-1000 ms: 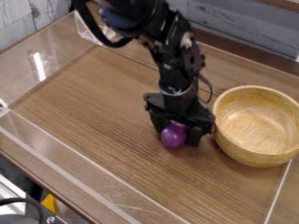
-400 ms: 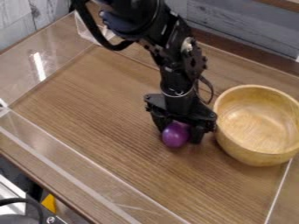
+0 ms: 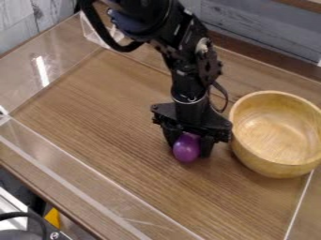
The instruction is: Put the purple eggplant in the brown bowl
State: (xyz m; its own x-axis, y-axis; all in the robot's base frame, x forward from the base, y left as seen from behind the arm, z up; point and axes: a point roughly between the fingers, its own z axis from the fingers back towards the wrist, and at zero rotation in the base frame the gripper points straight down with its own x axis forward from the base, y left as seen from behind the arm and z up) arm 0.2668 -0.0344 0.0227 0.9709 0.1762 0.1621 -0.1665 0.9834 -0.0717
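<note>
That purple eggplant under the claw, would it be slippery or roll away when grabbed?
Probably somewhat slippery: the purple eggplant looks glossy and smooth. Its rounded shape suggests it could roll on the flat table if nudged. It seems a small toy, so likely light for the gripper straddling it.

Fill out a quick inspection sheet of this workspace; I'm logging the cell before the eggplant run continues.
Surface: wood-grain table, clear panels along its edges.
Job's things: purple eggplant on the table, left of the brown bowl; bowl holds nothing.
Clutter: nothing seen.
End effector: pointing down, fingers either side of the eggplant; whether the grip has closed cannot be told.
Cables: black cable loops along the upper arm.
Surroundings: grey planked wall behind.
</note>
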